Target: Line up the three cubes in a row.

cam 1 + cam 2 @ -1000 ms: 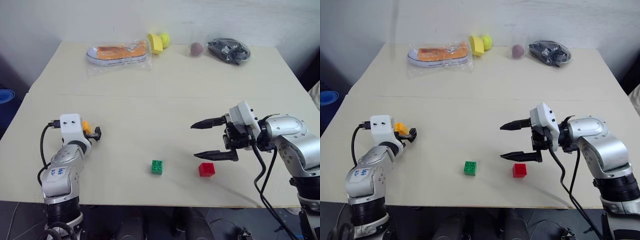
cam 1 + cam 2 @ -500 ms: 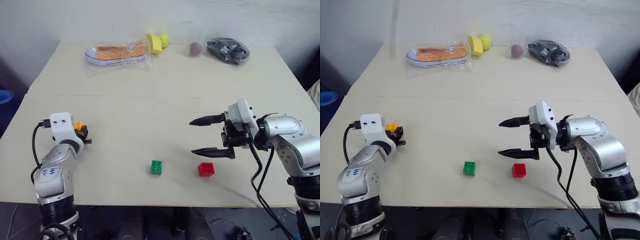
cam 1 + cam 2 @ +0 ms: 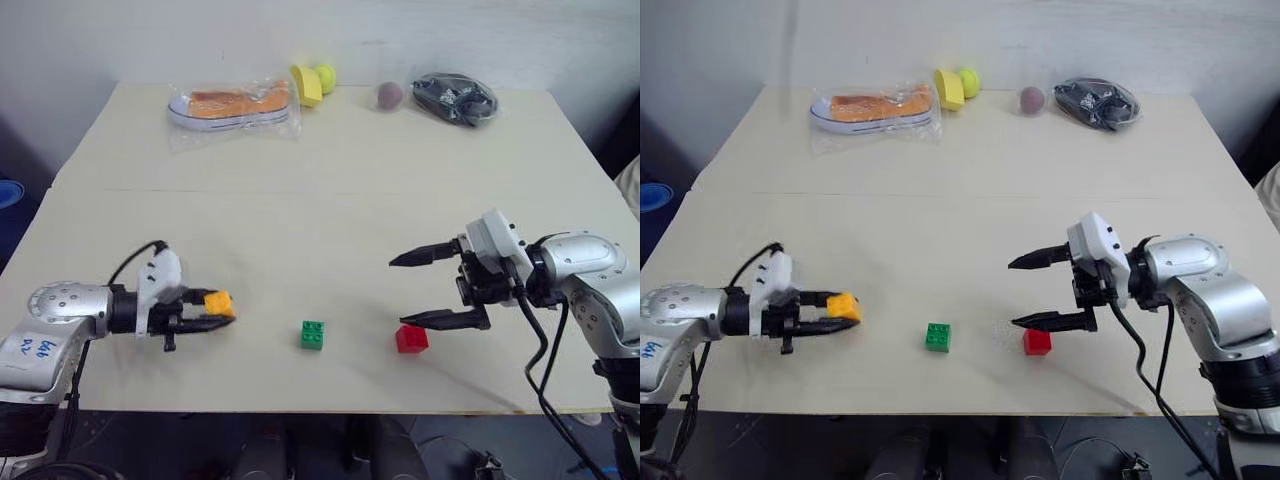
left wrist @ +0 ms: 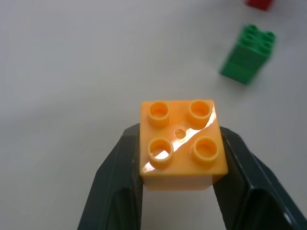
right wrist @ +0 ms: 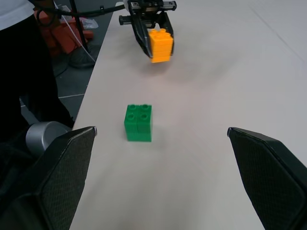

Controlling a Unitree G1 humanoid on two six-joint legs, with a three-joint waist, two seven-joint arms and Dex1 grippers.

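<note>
Left pincer [image 3: 212,312] is pinched on the orange-yellow brick [image 3: 219,302], held at lower left of the frame over the counter [image 3: 300,200]. Right pincer [image 3: 425,290] is spread wide, empty; lower finger just above the red brick [image 3: 411,339]. Green brick [image 3: 314,334] sits lower centre.

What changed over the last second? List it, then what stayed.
The left hand, shut on the orange brick, swung around and carried it toward the green brick. The green brick, the red brick and the open right hand stayed where they were.
</note>
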